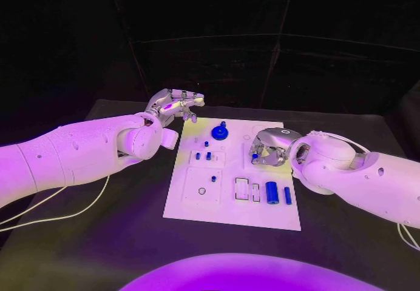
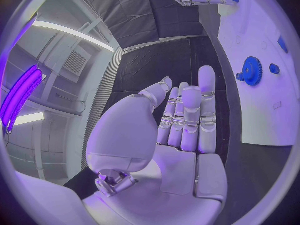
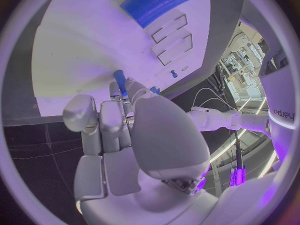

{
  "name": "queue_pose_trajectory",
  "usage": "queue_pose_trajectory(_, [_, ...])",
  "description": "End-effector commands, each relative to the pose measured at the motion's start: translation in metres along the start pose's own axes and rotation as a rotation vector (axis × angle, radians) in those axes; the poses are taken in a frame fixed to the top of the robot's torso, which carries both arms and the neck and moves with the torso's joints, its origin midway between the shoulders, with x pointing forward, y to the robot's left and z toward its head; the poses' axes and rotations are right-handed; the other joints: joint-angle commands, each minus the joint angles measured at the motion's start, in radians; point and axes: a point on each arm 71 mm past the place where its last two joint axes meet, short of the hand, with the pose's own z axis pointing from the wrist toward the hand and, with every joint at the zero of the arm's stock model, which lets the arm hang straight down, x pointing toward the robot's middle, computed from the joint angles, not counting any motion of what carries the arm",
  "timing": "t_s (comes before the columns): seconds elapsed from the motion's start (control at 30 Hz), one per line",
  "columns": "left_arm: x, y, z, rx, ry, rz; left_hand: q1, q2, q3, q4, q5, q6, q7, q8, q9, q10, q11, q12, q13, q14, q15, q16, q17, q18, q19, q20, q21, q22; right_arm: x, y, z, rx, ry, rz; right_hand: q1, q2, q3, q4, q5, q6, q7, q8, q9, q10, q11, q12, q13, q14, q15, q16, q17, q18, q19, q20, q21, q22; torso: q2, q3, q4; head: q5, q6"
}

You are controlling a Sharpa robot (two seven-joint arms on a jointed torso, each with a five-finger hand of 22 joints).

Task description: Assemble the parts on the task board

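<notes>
One blue peg (image 3: 119, 77), apparently in right hand (image 1: 267, 149)

A matte black table (image 1: 105, 242) spreads under everything, backed by a dark black curtain (image 1: 289, 54). Thin white cables (image 1: 61, 209) trail in loops across the table's left side, and another (image 1: 407, 236) lies near its right edge.

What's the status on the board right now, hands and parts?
Left hand open, off the task board's far left corner. Right hand pinching a small blue peg over the board. Blue gear seated; large blue cylinder lying loose. Nothing blocking.
</notes>
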Motion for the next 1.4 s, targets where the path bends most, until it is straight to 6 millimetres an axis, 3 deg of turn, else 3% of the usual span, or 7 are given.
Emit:
queue_pose_trajectory(0.03, [0.001, -0.001, 0.0, 0.005, 0.01, -0.007, 0.005, 0.007, -0.006, -0.002, 0.002, -0.01, 0.0, 0.006, -0.001, -0.009, 0.0, 0.005, 0.002, -0.009, 0.0, -0.005, -0.001, 0.02, 0.0, 0.004, -0.002, -0.001, -0.006, 0.002, 0.0, -0.013, -0.066, 0.002, 0.023, -0.001, 0.033, -0.011, -0.009, 0.01, 0.002, -0.005, 0.0, 0.014, -0.001, -0.015, 0.0, 0.02, -0.006, 0.007, 0.005, -0.016, 0.01, -0.002, 0.011, 0.013, -0.001, -0.0008, -0.0001, -0.001, 0.0])
queue_pose_trajectory(0.47, [-0.002, -0.001, 0.0, 0.003, 0.005, -0.005, 0.005, 0.007, -0.006, -0.002, 0.002, -0.01, 0.0, 0.006, -0.001, -0.009, 0.0, 0.005, 0.002, -0.009, 0.0, -0.005, -0.001, 0.02, 0.0, 0.004, -0.002, -0.001, -0.014, 0.016, -0.019, -0.06, -0.153, 0.032, -0.005, -0.033, 0.137, -0.044, -0.011, 0.027, 0.003, -0.02, -0.001, 0.047, 0.0, -0.067, 0.002, 0.018, -0.005, 0.017, 0.009, -0.018, 0.013, -0.003, 0.02, 0.024, -0.001, -0.0008, -0.0003, -0.001, 0.005])
queue_pose_trajectory(0.7, [-0.001, -0.001, 0.0, 0.002, 0.005, -0.005, 0.005, 0.008, -0.008, -0.001, 0.002, -0.011, 0.001, 0.007, -0.002, -0.011, 0.001, 0.007, 0.002, -0.01, 0.0, -0.006, -0.003, 0.02, 0.0, 0.005, -0.004, -0.002, -0.02, 0.038, -0.029, -0.162, -0.203, 0.075, -0.024, -0.048, 0.177, -0.06, -0.003, 0.031, 0.006, -0.027, -0.001, 0.055, 0.002, -0.086, 0.003, 0.018, -0.005, 0.024, 0.015, -0.019, 0.014, -0.003, 0.025, 0.031, 0.0, -0.0007, 0.0012, -0.001, 0.006])
queue_pose_trajectory(0.9, [0.0, -0.001, 0.001, 0.003, 0.007, -0.006, 0.005, 0.008, -0.008, -0.001, 0.002, -0.011, 0.001, 0.007, -0.002, -0.011, 0.001, 0.007, 0.002, -0.01, 0.0, -0.006, -0.003, 0.02, 0.0, 0.005, -0.004, -0.002, -0.02, 0.064, -0.025, -0.265, -0.197, 0.123, -0.029, -0.05, 0.185, -0.063, -0.001, 0.032, 0.007, -0.028, -0.001, 0.058, 0.002, -0.088, 0.003, 0.018, -0.005, 0.026, 0.017, -0.019, 0.014, -0.003, 0.026, 0.033, 0.0, -0.0017, 0.0007, 0.001, 0.004])
queue_pose_trajectory(1.13, [0.002, -0.001, 0.001, 0.004, 0.012, -0.008, 0.005, 0.008, -0.008, -0.001, 0.002, -0.011, 0.001, 0.007, -0.002, -0.011, 0.001, 0.007, 0.002, -0.01, 0.0, -0.006, -0.003, 0.02, 0.0, 0.005, -0.004, -0.002, -0.008, 0.094, -0.014, -0.355, -0.156, 0.157, -0.032, -0.053, 0.189, -0.065, -0.001, 0.033, 0.008, -0.028, -0.001, 0.059, 0.003, -0.091, 0.003, 0.018, -0.005, 0.026, 0.016, -0.019, 0.014, -0.003, 0.026, 0.032, -0.001, -0.0017, 0.0, 0.006, 0.003])
queue_pose_trajectory(1.27, [0.004, -0.001, 0.002, 0.004, 0.015, -0.009, 0.005, 0.008, -0.008, -0.001, 0.002, -0.011, 0.001, 0.007, -0.002, -0.011, 0.001, 0.007, 0.002, -0.01, 0.0, -0.006, -0.003, 0.02, 0.0, 0.005, -0.004, -0.002, 0.004, 0.104, -0.008, -0.381, -0.119, 0.168, -0.034, -0.055, 0.191, -0.067, -0.002, 0.032, 0.008, -0.029, -0.001, 0.059, 0.003, -0.092, 0.003, 0.018, -0.005, 0.027, 0.016, -0.019, 0.014, -0.003, 0.026, 0.032, -0.001, -0.002, 0.0041, 0.008, 0.001])
queue_pose_trajectory(1.4, [0.004, -0.001, 0.002, 0.005, 0.016, -0.009, 0.005, 0.008, -0.008, -0.001, 0.002, -0.011, 0.001, 0.007, -0.002, -0.011, 0.001, 0.007, 0.002, -0.01, 0.0, -0.006, -0.003, 0.02, 0.0, 0.005, -0.004, -0.002, 0.02, 0.112, -0.003, -0.397, -0.071, 0.172, -0.035, -0.056, 0.192, -0.068, -0.002, 0.032, 0.008, -0.029, -0.001, 0.059, 0.003, -0.093, 0.003, 0.018, -0.005, 0.027, 0.016, -0.019, 0.014, -0.003, 0.026, 0.032, -0.001, -0.0019, 0.0019, 0.019, -0.003])
